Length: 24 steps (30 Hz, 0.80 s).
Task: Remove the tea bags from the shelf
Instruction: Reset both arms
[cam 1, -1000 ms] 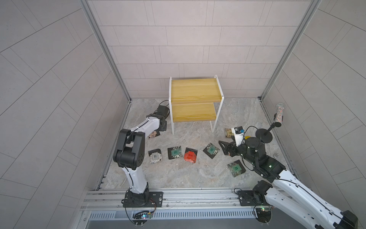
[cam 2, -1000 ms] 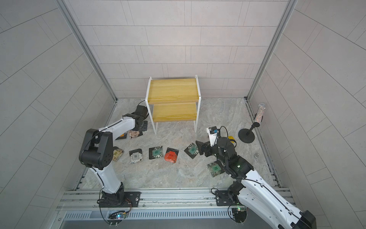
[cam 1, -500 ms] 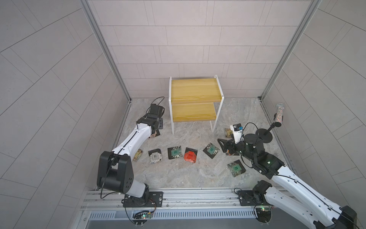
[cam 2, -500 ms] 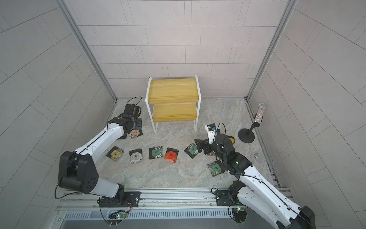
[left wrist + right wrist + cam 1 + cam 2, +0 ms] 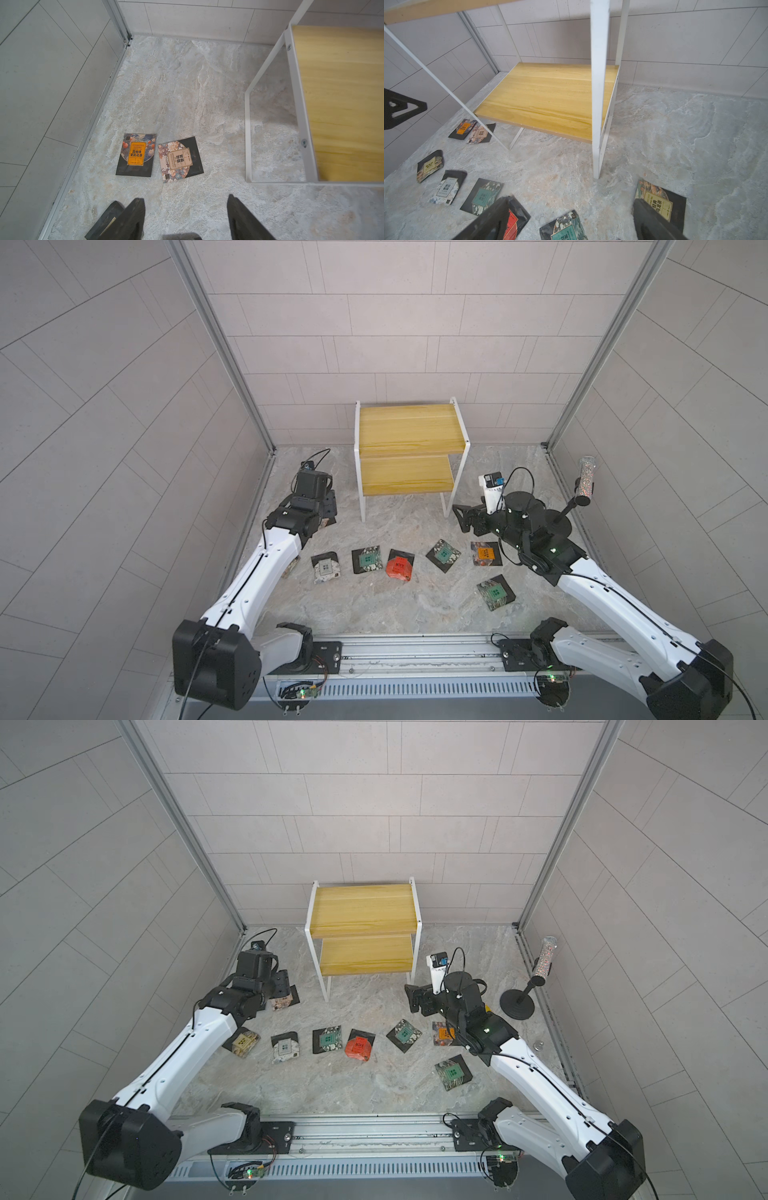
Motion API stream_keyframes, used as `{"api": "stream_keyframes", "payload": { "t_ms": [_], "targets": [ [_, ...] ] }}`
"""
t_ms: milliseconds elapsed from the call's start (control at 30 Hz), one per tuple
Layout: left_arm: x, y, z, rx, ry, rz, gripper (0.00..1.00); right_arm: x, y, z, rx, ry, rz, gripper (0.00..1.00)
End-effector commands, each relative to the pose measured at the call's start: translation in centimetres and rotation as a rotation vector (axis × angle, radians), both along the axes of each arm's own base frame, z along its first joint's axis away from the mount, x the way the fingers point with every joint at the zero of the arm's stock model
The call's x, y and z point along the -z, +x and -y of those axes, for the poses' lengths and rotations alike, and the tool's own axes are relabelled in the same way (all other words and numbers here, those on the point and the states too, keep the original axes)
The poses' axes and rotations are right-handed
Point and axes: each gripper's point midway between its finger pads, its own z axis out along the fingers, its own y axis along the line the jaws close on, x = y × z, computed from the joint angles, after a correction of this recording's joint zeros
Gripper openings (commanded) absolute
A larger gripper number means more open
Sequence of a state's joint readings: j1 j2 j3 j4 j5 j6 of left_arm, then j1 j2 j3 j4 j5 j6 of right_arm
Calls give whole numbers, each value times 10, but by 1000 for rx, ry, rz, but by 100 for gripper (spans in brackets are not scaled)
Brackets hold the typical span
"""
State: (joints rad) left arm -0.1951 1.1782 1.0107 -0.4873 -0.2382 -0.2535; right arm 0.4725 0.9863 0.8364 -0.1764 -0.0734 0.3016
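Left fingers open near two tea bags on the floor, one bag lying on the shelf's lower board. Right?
No. The lower board is bare, as the right wrist view shows; no bag lies on the shelf. The left fingers do stand open near two tea bags on the floor.

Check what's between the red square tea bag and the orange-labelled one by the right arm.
A teal-labelled, black-edged square tea bag, touching neither the red tea bag nor the orange-labelled tea bag; seen in both top views.
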Motion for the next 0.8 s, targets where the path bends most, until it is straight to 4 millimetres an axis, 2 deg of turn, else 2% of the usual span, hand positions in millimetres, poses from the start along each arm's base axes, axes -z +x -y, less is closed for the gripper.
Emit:
{"api": "stream_keyframes", "payload": {
  "t_ms": [0, 133, 200, 367, 533, 667, 767],
  "targets": [
    [-17, -3, -4, -12, -34, 53, 77, -26, 11, 10, 27, 16, 58, 100],
    [-38, -4, -9, -18, -58, 122, 90, -38, 23, 30, 93, 4, 72, 100],
    [-47, -1, -16, -38, -53, 158, 97, -41, 32, 48, 166, -14, 76, 100],
    [-51, 10, -40, -102, -37, 183, 100, -41, 59, 100, 346, -10, 53, 100],
    [-36, 26, -59, -172, -26, 201, 100, -26, 78, 151, 546, -81, 30, 100],
    [-9, 37, -77, -228, 16, 192, 100, 8, 84, 194, 719, -147, -19, 100],
    [15, 42, -88, -241, 61, 181, 100, 37, 83, 216, 804, -235, -49, 100]
  ]
}}
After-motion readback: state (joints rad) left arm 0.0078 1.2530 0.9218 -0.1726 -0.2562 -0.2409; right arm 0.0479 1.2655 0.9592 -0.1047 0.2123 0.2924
